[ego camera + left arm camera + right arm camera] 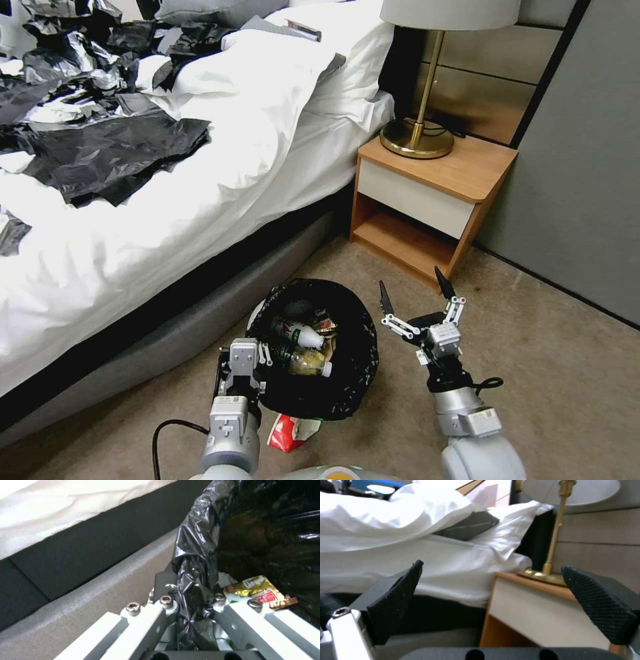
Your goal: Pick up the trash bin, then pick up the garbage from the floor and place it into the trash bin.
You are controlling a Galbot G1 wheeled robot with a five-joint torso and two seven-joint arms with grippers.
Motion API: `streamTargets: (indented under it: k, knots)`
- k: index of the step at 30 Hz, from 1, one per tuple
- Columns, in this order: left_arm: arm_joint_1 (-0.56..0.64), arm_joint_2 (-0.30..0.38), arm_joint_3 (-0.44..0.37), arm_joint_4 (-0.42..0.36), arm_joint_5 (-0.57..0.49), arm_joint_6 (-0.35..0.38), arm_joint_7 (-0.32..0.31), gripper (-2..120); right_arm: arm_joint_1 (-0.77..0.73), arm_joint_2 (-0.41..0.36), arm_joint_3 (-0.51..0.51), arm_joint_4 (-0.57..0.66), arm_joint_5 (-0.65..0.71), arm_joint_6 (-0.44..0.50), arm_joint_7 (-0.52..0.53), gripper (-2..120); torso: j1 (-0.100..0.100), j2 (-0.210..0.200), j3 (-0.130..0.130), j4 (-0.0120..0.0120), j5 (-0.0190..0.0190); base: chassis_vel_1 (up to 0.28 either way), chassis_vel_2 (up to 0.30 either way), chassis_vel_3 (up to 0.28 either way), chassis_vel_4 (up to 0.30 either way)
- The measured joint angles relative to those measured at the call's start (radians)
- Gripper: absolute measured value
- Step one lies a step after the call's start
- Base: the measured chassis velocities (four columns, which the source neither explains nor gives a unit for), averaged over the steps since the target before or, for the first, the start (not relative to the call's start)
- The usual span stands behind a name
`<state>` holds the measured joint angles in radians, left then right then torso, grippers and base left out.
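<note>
Head view takes in a bedroom corner: a bed (167, 200) under white linen, strewn with crumpled black plastic bags (100, 147), runs along the left, with a wooden nightstand (427, 200) carrying a brass lamp (427, 100) standing just beside its head end. On the floor (567, 373), a beige-grey carpet, the trash bin (313, 347) sits near the bed base, its black liner (196, 555) folded over the rim. The left gripper (193, 605) is clamped on the left rim of the bin, its white fingers (156, 620) pinching the crinkled liner and the bin wall between them, as the left wrist view shows at close range. The right gripper (417, 293) hangs just beside the bin on its right, above the carpet, jaws spread wide and holding nothing, its black fingertips (600, 605) pointing toward the nightstand. Inside the bin lie small green-labelled plastic bottles (300, 333) and a yellow snack wrapper (256, 587). A red-white packet (290, 432) lies on the carpet, touching or nearly touching the bin's near side, between the two arms.
</note>
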<state>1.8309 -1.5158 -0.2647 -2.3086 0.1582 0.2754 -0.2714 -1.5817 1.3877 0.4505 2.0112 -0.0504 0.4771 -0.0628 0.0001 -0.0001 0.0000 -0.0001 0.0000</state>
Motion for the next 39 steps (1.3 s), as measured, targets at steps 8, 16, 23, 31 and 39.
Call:
streamTargets:
  k: [8, 16, 23, 31, 39]
  knots:
    - [0.003, -0.003, -0.003, -0.002, 0.000, -0.002, 0.000, 2, 0.082, -0.015, 0.128, 0.052, 0.099, -0.066, -0.020, 100, 0.000, 0.000, 0.000, 0.0001, -0.0001, 0.000, 0.000, 0.000, 0.000]
    - [0.000, -0.003, -0.002, -0.002, 0.001, -0.003, 0.001, 2, 0.043, -0.012, 0.182, 0.045, 0.119, -0.019, -0.027, 100, 0.000, 0.000, 0.000, 0.0000, 0.0001, 0.000, 0.000, 0.000, 0.000]
    - [0.004, -0.002, -0.002, -0.002, 0.003, -0.004, 0.001, 2, 0.036, -0.001, 0.172, 0.028, 0.115, -0.009, -0.032, 100, 0.000, 0.000, 0.000, -0.0001, 0.0000, 0.000, 0.000, 0.000, 0.000]
    - [0.014, -0.002, -0.001, -0.005, 0.019, -0.009, 0.003, 2, 0.143, -0.116, 0.212, -0.100, 0.214, -0.077, -0.340, 100, 0.000, 0.000, 0.000, 0.0002, 0.0001, 0.000, 0.000, 0.000, 0.000]
    - [0.024, -0.012, 0.004, -0.009, 0.031, -0.013, 0.004, 2, 0.261, -0.210, 0.110, -0.404, 0.115, -0.029, -0.468, 100, 0.000, 0.000, 0.000, 0.0001, 0.0004, 0.000, 0.000, 0.000, 0.000]
